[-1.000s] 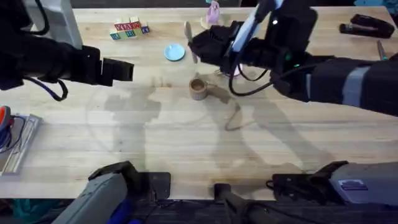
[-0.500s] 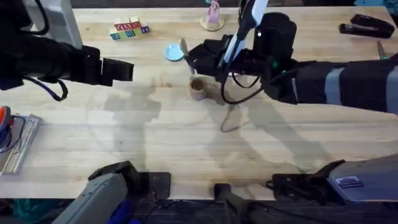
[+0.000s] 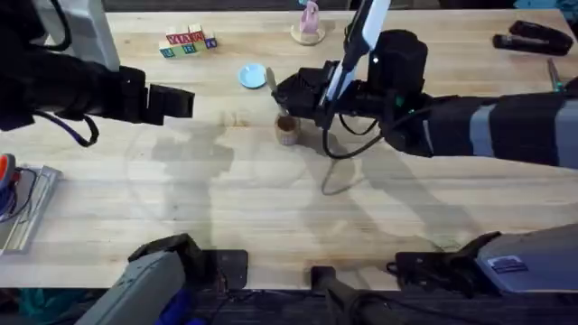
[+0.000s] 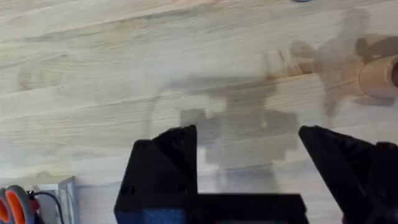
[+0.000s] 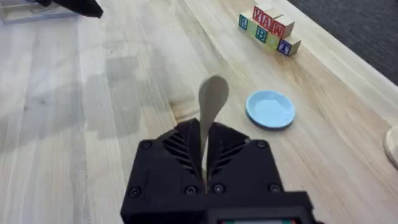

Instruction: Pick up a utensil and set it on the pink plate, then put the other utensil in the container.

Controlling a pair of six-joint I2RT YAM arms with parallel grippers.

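table (image 3: 226,208) first: light wood, right arm (image 3: 488,126) reaches across it from the right, and over the last second it has come down and toward the near side, so its gripper (image 3: 287,90) now hangs just above the container (image 3: 287,130) instead of just beyond it. right gripper is clamped tight on the spoon (image 5: 211,106) - handle pinched between the fingers, bowl sticking out ahead, seen clearly in the right wrist view. container stands upright mid-table, blue plate (image 3: 253,75) just beyond it, letter blocks (image 3: 187,41) further off. my read: spoon is lined up for the drop, lowering and release come next. left gripper (image 4: 249,155) hovers wide apart over bare wood, holding nothing - parked well left, unchanged. pink plate and fork are hidden under the arm, can't confirm them.
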